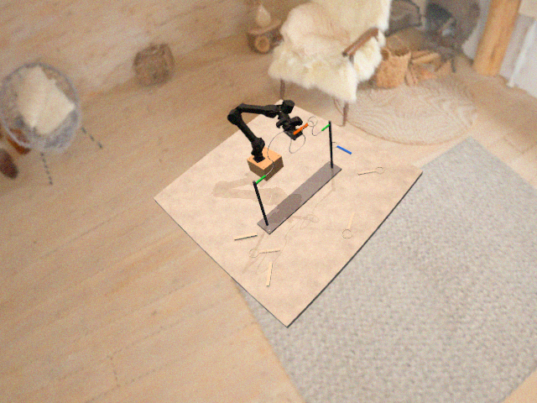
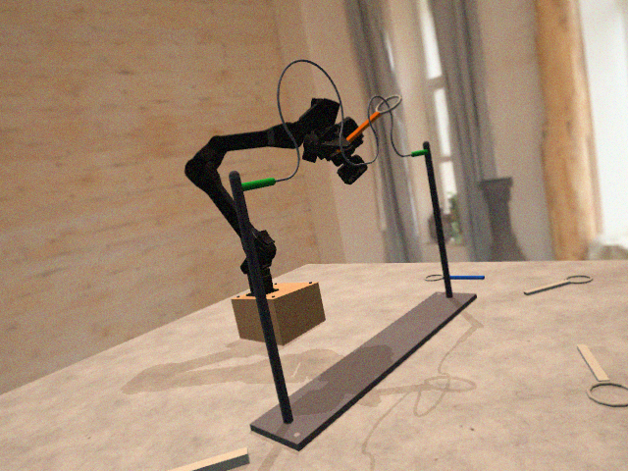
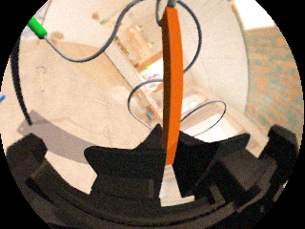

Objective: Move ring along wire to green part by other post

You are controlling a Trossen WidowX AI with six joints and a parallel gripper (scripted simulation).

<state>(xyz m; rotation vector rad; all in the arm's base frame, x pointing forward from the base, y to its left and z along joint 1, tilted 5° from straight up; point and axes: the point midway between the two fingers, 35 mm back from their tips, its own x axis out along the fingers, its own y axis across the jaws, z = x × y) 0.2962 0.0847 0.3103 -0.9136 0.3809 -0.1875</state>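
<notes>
A pale wooden floor and a shaggy armchair fill the room around a beige tabletop at the middle of the top view, where I work a wire puzzle. The ring is above and right of centre in the exterior view, at the smaller bend of the wire, between the tall loop and the green part by the far post. My fingers are closed on the orange handle, gripping its lower end; its long axis slants up and to the right in the exterior view, out to the ring. That puts the ring ahead of my fingertips, at the top edge of the wrist view. I judge the run to be partway along, though which post is the goal I cannot tell. The next move calls for turning the handle as the ring follows the bend, wire kept near its middle. The grey wire passes close to me in the exterior view, and a careless swing could brush it.
</notes>
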